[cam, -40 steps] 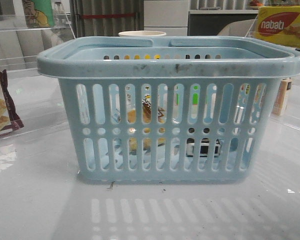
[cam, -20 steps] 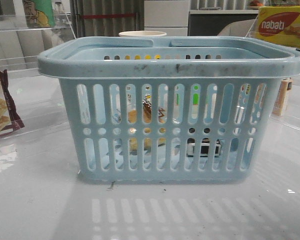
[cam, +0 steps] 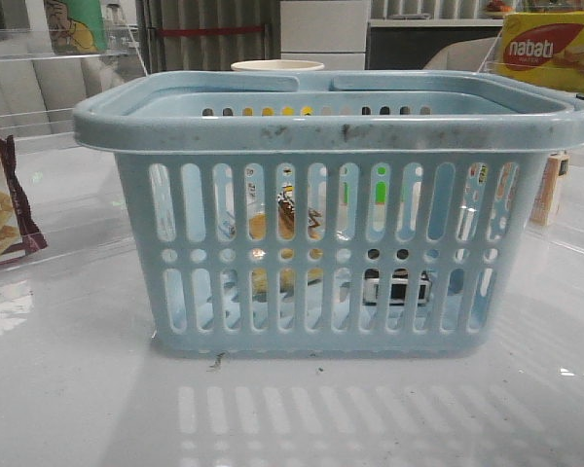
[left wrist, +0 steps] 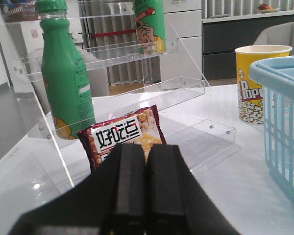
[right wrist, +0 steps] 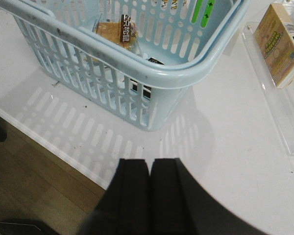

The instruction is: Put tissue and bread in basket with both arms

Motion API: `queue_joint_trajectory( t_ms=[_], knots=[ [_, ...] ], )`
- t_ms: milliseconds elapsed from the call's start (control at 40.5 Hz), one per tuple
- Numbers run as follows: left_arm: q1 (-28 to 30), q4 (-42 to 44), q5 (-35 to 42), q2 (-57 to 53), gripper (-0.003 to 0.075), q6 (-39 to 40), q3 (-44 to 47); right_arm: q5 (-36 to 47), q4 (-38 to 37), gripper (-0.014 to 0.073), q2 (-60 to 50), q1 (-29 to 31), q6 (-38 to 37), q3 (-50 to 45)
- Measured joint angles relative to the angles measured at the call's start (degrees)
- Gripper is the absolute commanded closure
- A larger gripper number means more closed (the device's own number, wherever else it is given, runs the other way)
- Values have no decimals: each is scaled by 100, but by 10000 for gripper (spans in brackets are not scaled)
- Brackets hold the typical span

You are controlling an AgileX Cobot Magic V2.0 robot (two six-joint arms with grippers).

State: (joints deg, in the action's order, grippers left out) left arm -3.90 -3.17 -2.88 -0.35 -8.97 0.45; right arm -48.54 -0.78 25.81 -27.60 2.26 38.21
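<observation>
A: Where do the 2 task items sit?

B: Both lie inside the large light-blue slotted plastic basket (cam: 321, 214) on the white glossy desk (cam: 78, 389). The golden-brown bread in its clear bag (right wrist: 116, 32) rests on the basket floor; its dark label carries writing too small to read. The small whitish-grey tissue pack with black markings (cam: 397, 287) lies flat on the floor beside it, seen through the slots.

A: And the pincers?

B: The left pincer (left wrist: 146, 196) has its 2 black fingers pressed together with nothing between them. Just beyond its tips stands a maroon-edged snack packet (left wrist: 123, 137) with white Chinese characters on red. Further beyond is a green plastic bottle (left wrist: 66, 73) on a clear acrylic shelf (left wrist: 137, 93), and off to one side a yellow paper cup (left wrist: 257, 81) reading "Pop" in red, close by the basket wall.

A: The right one?

B: The right pincer (right wrist: 149, 196) is likewise closed and empty, hanging at the desk edge short of the basket's near corner. A small tan carton (right wrist: 281, 44) sits beyond it, apart from the basket.

A: Any other writing?

B: A yellow box (cam: 555, 49) behind the basket says "nabati".
</observation>
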Motion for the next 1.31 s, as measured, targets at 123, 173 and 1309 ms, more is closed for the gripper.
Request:
queue_joint_trajectory(
  t_ms=[123,173,1309],
  knots=[
    [0,0,0,0,630,0,0,136,-12,524,-195,56,0,-205],
    [0,0,0,0,630,0,0,404,-21,524,-396,260,0,-435],
    [0,0,27,0,630,-11,0,4596,160,524,-2640,2632,0,-3988]
  ],
)
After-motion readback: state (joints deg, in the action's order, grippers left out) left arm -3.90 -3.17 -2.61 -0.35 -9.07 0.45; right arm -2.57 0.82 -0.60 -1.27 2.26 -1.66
